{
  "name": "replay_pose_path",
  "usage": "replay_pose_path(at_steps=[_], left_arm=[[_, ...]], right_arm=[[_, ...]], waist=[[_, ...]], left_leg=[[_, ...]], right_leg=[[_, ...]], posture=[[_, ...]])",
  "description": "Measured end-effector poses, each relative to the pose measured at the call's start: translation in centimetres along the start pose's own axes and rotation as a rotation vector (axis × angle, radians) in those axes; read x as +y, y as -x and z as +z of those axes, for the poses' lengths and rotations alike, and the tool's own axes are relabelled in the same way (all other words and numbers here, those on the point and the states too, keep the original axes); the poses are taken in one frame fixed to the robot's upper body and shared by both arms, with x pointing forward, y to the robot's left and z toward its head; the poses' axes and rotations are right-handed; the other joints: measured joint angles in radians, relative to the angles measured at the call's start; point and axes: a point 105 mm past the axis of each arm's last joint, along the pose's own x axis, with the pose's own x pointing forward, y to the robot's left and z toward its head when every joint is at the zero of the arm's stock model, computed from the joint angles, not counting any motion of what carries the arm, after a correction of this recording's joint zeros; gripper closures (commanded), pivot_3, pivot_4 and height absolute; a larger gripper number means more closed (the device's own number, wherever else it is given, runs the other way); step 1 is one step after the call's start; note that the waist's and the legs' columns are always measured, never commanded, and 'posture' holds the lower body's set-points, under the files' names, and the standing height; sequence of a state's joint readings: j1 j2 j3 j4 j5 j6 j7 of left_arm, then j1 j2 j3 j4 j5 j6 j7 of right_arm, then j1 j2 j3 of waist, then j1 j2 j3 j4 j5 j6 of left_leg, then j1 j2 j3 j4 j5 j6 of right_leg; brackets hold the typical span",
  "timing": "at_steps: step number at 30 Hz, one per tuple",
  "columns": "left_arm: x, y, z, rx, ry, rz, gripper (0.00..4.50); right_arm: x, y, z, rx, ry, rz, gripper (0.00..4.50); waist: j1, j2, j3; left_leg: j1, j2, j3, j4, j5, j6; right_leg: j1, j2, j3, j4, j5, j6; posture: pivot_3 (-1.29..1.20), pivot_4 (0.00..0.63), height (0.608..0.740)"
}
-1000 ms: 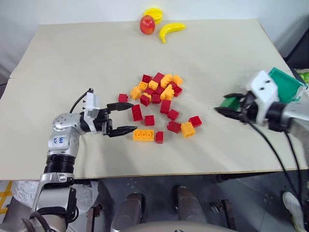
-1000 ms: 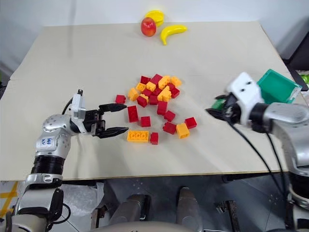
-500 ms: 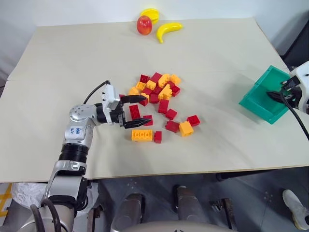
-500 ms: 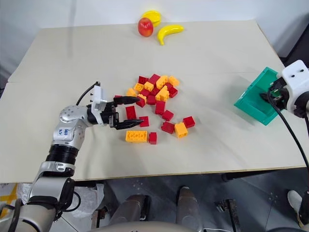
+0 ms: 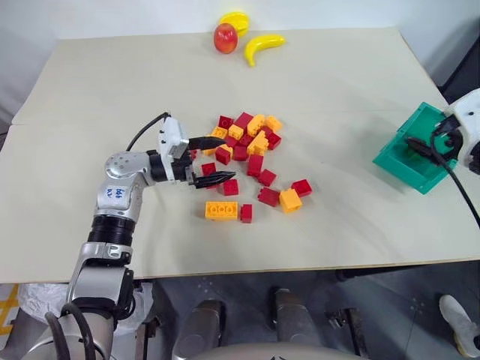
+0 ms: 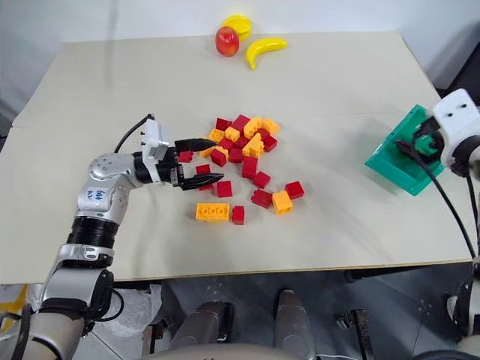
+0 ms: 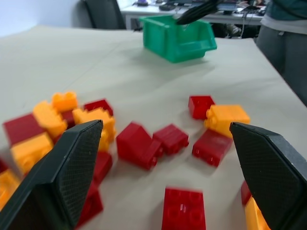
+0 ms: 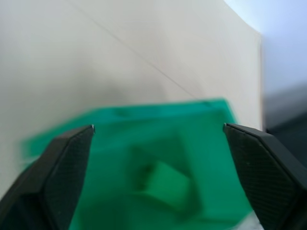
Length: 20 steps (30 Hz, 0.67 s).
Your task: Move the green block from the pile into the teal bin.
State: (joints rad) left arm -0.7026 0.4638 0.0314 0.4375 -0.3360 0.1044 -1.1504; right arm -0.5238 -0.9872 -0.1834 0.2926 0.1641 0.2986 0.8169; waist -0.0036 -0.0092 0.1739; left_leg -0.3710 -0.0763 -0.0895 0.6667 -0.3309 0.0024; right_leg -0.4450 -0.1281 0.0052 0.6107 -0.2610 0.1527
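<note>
The right claw (image 8: 158, 139) hangs over the teal bin (image 5: 405, 161), which stands at the right edge of the table (image 5: 337, 82). Its 2 fingers are spread wide and hold nothing. Between them, in the right wrist view, the green block (image 8: 165, 184) shows lying inside the bin, a paler green shape on the bin's floor. In my judgement the block is already delivered, and the claw stands open above the bin because that is where the release belongs.

The left claw (image 5: 217, 159) is at the near left side of the pile (image 5: 251, 154). Its fingers are also wide apart and empty, with a small red brick (image 5: 208, 169) lying between them or just under them; I cannot tell if they touch it. The pile itself has only red and yellow-orange bricks, so nothing there seems left for the task.

At the far edge of the table lie 2 toy bananas (image 5: 262, 46) and a toy apple (image 5: 225, 37), well apart from the work. A person (image 7: 283, 52) stands beyond the table.
</note>
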Motion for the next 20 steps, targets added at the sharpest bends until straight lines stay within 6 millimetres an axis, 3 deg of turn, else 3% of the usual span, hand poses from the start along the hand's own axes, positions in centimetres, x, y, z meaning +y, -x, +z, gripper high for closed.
replay_pose_path(at_steps=[5, 10, 14, 20], left_arm=[[0.6, 2.9, -1.0, 0.054, 0.071, 0.078, 0.0], [0.3, 6.1, -1.8, 0.103, 0.076, 0.093, 0.0], [0.4, 8.0, -2.9, 0.135, 0.06, 0.134, 0.0], [0.5, 9.7, -3.5, 0.16, 0.047, 0.177, 0.0]], right_arm=[[6.9, 2.2, 0.3, -0.058, -0.076, 0.331, 0.01], [10.3, 4.3, -1.5, -0.072, -0.127, 0.535, 0.01], [11.8, 4.8, -2.4, -0.094, -0.07, 0.638, 0.01], [12.5, 3.6, -2.1, -0.165, -0.071, 0.637, 0.01]], waist=[[0.005, 0.0, 0.0], [0.006, 0.0, 0.0], [0.005, 0.0, 0.0], [0.003, 0.0, 0.0]], left_leg=[[0.0, 0.0, -0.001, 0.001, 0.0, 0.0], [0.0, -0.001, -0.001, 0.002, 0.0, 0.001], [0.001, -0.001, 0.0, 0.002, 0.0, 0.001], [0.001, 0.0, -0.001, 0.002, 0.0, 0.0]], right_leg=[[0.001, 0.0, 0.0, 0.0, 0.0, 0.0], [0.001, 0.0, 0.0, 0.0, 0.001, 0.001], [0.002, 0.0, 0.0, -0.001, 0.001, 0.001], [0.001, 0.0, 0.0, 0.0, 0.001, 0.0]], posture=[[0.0, 0.15, 0.74], [0.0, 0.15, 0.74], [0.0, 0.15, 0.74], [0.0, 0.15, 0.74]])
